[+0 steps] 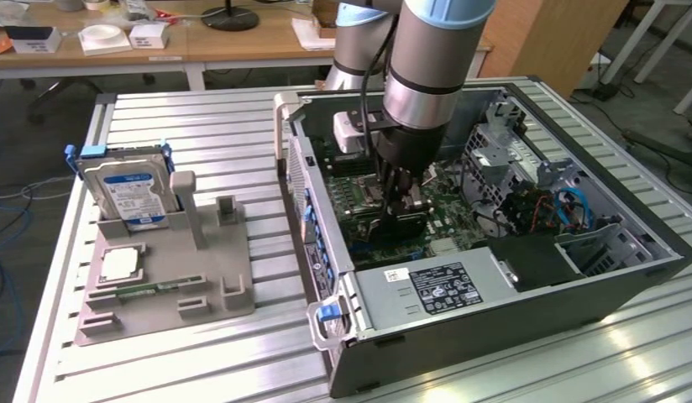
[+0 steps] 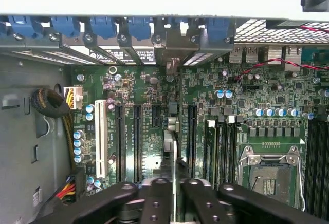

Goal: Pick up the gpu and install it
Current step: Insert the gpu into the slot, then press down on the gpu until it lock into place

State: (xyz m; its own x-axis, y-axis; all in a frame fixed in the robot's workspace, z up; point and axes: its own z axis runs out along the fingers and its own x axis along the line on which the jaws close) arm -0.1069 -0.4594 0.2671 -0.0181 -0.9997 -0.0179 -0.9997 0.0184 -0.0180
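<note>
Closest to your wrist camera sit the black fingers (image 2: 154, 203) of the claw (image 2: 175, 203), drawn in tight on either side of a thin upright edge. That edge is the gpu (image 2: 174, 152), seen end-on as a narrow silvery strip, and the claw is clenched on it. The card stands on edge over the green motherboard (image 2: 154, 85), in the gap between the long black expansion slots (image 2: 138, 136). You cannot tell from these views whether its lower edge has seated in a slot.

A white slot (image 2: 101, 139) lies further off to one side of the card, and the open CPU socket (image 2: 268, 175) lies off to the other. A row of blue retaining clips (image 2: 103, 26) lines the case's rear edge beyond the slots.

From the exterior view you see the arm (image 1: 436, 59) reaching straight down into the open computer case (image 1: 615, 277), with the claw (image 1: 396, 201) low over the board. The power supply (image 1: 430, 290) fills the near corner of the case.

Toward the exterior view's left, the grey fixture (image 1: 212, 277) rests on the slatted desk (image 1: 212, 353), well apart from the claw. It carries the upright hard drive (image 1: 128, 193) and a flat processor chip (image 1: 120, 263).
</note>
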